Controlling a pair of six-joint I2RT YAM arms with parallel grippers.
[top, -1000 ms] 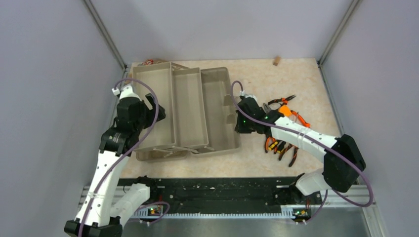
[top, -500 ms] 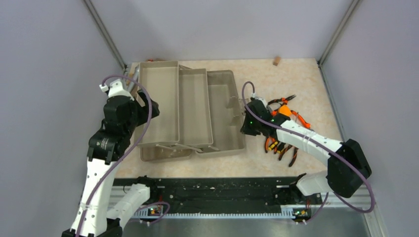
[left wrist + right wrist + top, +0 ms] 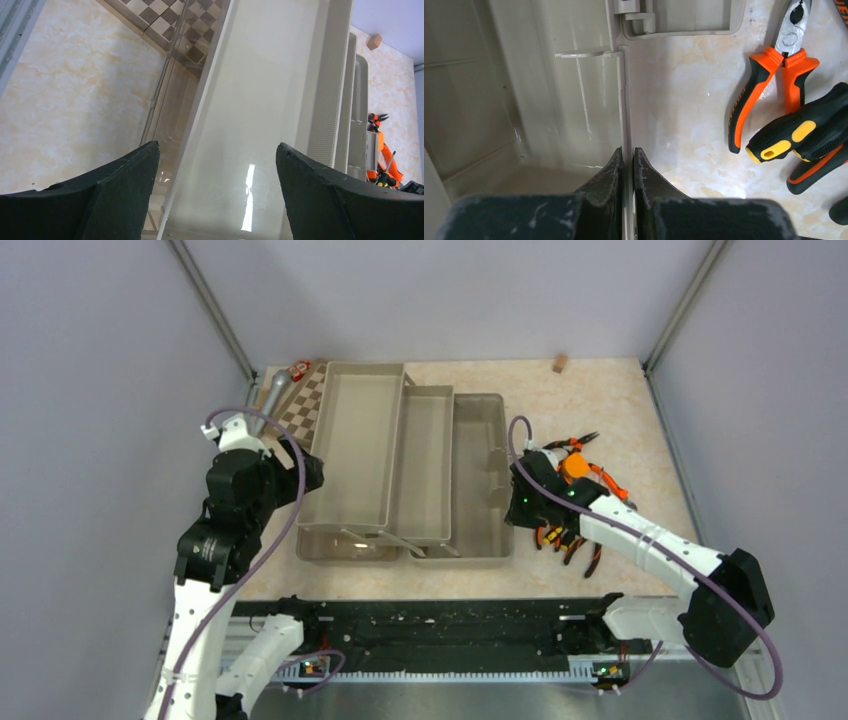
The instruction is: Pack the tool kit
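Packing is not begun: toolbox (image 3: 478, 490) open, trays (image 3: 355, 440) empty, pliers (image 3: 746, 102) and screwdrivers (image 3: 794, 132) loose on the table (image 3: 679, 100); right fingers (image 3: 609, 175) pinch the toolbox wall, left fingers (image 3: 115, 185) spread wide.

- Left gripper (image 3: 217, 150): dark fingers spread wide at the lower edge.
- Beige tray (image 3: 265, 90): long, its left rim between the fingers.
- Toolbox (image 3: 170, 110): translucent wall beside the tray.
- Chessboard (image 3: 165, 15): top, partly behind the toolbox.
- Pliers (image 3: 382, 155): far right, on the table (image 3: 75, 90).

Bright even overhead light — soft shadows, glare streak on toolbox (image 3: 248, 195), wrist-view foreground blurred
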